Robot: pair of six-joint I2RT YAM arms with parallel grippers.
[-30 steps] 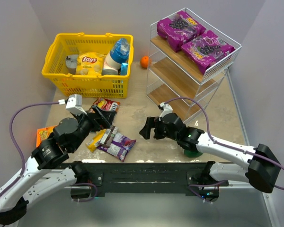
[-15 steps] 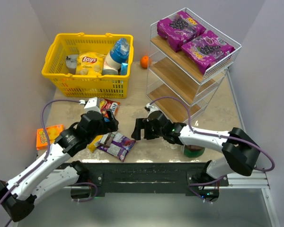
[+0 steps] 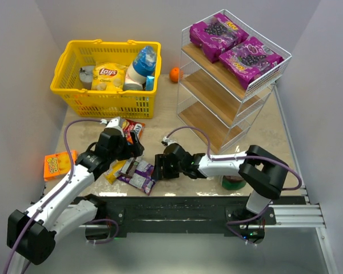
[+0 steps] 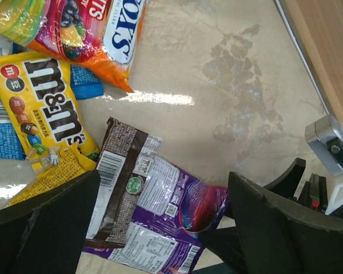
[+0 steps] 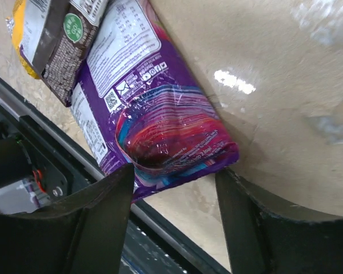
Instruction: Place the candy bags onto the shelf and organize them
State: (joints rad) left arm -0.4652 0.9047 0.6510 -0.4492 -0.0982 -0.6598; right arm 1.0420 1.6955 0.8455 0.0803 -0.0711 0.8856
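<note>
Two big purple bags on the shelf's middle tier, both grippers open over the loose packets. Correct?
No. The purple bags lie on the shelf's top tier; the middle tier is bare, per the top external view. The left gripper and right gripper are open over the loose packets.

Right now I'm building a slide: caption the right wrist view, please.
Open right gripper straddles the corner of a glossy purple candy packet lying flat on the beige tabletop.
</note>
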